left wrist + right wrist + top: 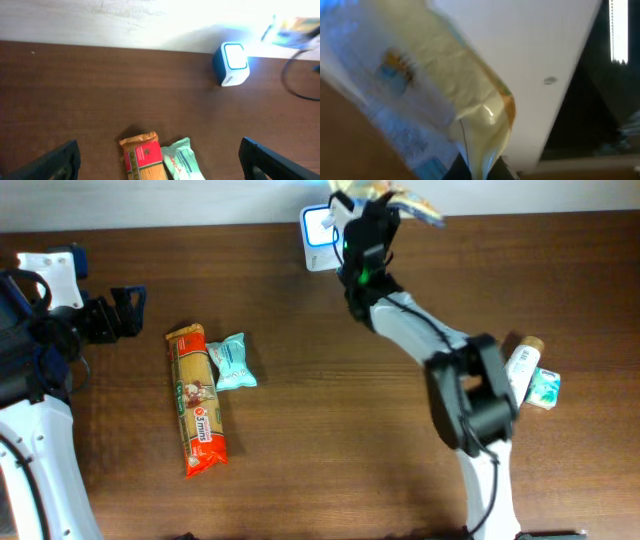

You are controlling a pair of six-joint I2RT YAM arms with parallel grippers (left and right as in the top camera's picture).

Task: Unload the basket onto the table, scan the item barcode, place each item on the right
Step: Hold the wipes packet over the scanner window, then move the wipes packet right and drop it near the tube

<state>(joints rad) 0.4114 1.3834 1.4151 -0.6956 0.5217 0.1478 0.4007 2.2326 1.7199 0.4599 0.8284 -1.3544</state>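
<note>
A yellowish, crinkly packet (470, 100) hangs pinched at its lower edge in my right gripper (481, 171), which is shut on it. In the overhead view that gripper (368, 215) holds the packet (405, 198) at the far table edge, just right of the white scanner with a blue-lit face (318, 226). The left wrist view shows the scanner (232, 62) glowing by the wall, with the packet (295, 25) a blur to its right. My left gripper (128, 310) is open at the far left, with nothing in it; its dark fingers (55, 160) stand wide apart.
A red-and-orange spaghetti packet (198, 402) and a small teal packet (232, 362) lie left of centre. Both show again low between the left fingers, the spaghetti (145, 160) beside the teal packet (181, 161). A bottle (522, 365) and a teal-white box (545, 388) lie at the right.
</note>
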